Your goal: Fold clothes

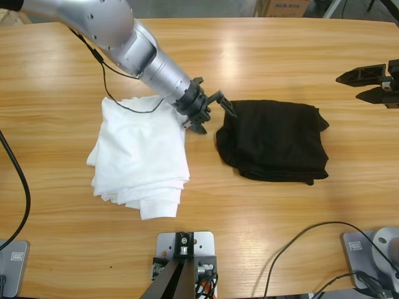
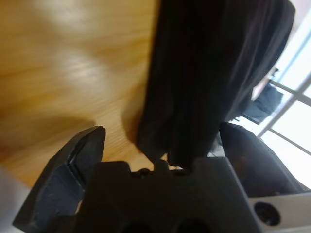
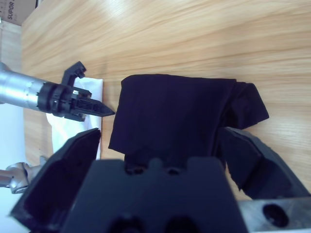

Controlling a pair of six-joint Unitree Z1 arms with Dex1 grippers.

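Both grippers stood with jaws spread wide and held nothing. Left gripper (image 1: 212, 113) reached in from the upper left on its silver arm (image 1: 134, 50), its jaws at the left edge of the black shirt (image 1: 274, 140); one jaw tip touched or nearly touched the cloth, and I could not tell which. In the left wrist view the shirt (image 2: 209, 73) lay between the parted jaws, close to the gripper's body. That shirt sat folded into a compact, rumpled block right of the table's (image 1: 262, 56) middle. Just left of it, apart from it, lay the white garments (image 1: 140, 156), folded in a stack, with the arm passing over their upper right corner. Right gripper (image 1: 373, 84) hung at the right edge, well clear of the shirt.
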